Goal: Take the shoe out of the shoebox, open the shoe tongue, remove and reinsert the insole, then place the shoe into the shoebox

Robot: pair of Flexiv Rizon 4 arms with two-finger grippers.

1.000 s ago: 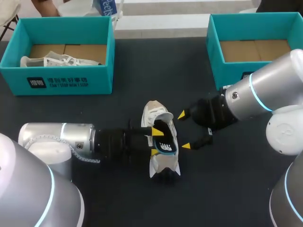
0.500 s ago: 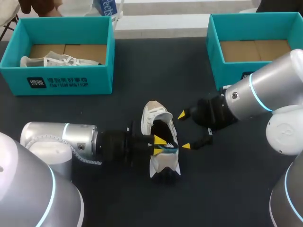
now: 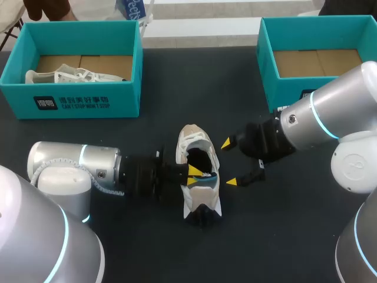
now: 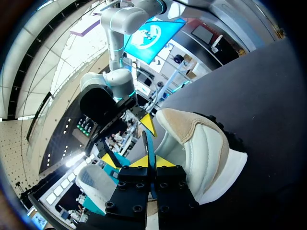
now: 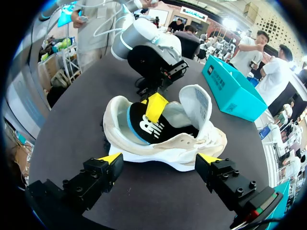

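The insole [image 5: 144, 125] has sunk into the shoe [image 4: 201, 148]; left wrist view shows left claw [image 4: 151, 162] apparently pinching it, right claw [image 5: 159, 159] released.

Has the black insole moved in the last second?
Yes. The insole slid down into the shoe, away from the unmoved right gripper, pinched by the left gripper.

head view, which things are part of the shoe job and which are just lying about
In the job: white and beige sneaker; its black, teal-edged insole, pinched by the left gripper; the open right gripper; probably the empty teal cardboard shoebox on the right.
Lying about: the teal shoebox on the left, with a second white shoe inside.
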